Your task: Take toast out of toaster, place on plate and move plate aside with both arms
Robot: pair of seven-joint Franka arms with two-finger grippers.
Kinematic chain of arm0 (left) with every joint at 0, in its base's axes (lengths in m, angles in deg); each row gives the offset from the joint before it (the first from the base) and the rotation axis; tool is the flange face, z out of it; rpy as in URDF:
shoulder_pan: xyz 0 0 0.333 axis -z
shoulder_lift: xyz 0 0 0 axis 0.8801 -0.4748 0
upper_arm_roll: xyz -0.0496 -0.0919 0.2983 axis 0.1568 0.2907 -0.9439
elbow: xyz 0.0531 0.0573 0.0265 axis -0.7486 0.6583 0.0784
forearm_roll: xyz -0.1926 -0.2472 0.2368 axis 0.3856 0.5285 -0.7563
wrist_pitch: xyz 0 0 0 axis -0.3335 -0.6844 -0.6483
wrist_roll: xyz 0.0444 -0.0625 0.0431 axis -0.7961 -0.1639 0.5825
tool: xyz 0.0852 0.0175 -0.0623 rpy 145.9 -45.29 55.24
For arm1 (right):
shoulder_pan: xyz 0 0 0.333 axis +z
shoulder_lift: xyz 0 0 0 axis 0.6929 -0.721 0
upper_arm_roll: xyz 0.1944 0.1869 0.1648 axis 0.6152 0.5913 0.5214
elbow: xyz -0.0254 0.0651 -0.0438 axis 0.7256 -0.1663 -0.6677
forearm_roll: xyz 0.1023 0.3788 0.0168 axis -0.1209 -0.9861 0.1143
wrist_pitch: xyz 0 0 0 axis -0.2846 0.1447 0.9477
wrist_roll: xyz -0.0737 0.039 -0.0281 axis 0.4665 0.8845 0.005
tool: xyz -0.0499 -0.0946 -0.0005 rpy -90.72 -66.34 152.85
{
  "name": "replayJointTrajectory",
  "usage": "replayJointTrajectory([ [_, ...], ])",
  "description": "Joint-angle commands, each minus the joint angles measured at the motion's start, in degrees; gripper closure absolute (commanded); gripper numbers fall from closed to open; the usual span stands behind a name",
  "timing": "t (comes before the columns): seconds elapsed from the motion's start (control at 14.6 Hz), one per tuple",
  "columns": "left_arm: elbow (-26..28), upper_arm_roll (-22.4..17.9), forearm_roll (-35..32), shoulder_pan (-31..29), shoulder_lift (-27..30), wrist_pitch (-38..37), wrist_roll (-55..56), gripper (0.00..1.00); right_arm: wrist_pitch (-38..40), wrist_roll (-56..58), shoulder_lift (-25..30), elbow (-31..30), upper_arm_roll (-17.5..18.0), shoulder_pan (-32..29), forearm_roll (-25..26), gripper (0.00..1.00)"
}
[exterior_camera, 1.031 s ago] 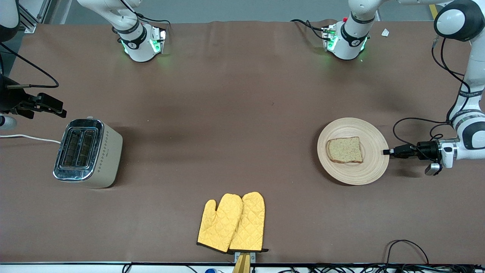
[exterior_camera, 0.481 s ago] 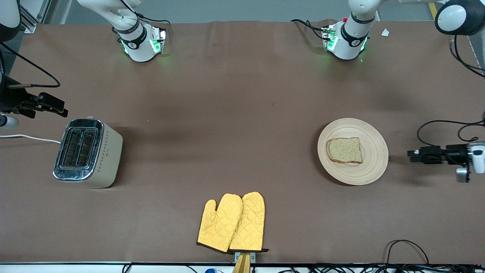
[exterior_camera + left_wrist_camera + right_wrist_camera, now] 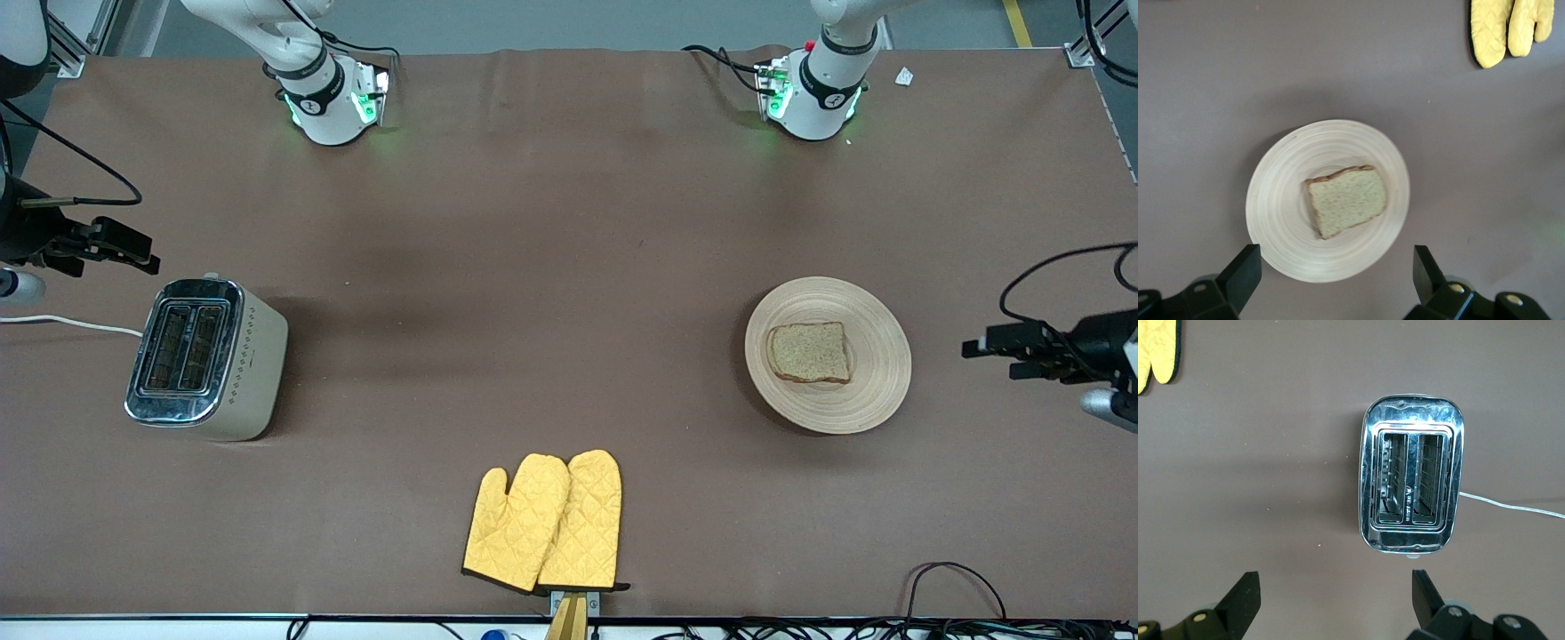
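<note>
Right gripper [image 3: 133,252] hovering released, waiting, toaster [image 3: 206,358] just beside and below it, both slots empty. Toast [image 3: 809,352] lying flat on plate [image 3: 876,391], off-centre. Left gripper [image 3: 994,348] hanging released, apart from the plate's rim. Judging the task nearly finished: left gripper retreating mostly upward, already well clear of the rim.
</note>
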Motion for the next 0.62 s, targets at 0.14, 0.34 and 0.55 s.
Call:
replayJointTrajectory([
  [0.14,4.5,0.0,-8.1,7.7,12.7,-4.7,12.3,0.0,0.1,-0.7,1.0,-0.6,0.7,-1.0,0.5,0.0],
  [0.34,16.9,2.2,-8.5,7.4,23.6,0.9,18.3,0.0,0.0,-0.7,0.9,-0.6,0.8,-0.8,0.5,0.0],
  [0.55,27.7,1.8,-9.6,7.0,30.0,9.8,14.3,0.0,0.1,-0.7,1.0,-0.6,1.0,-0.3,0.5,0.0],
])
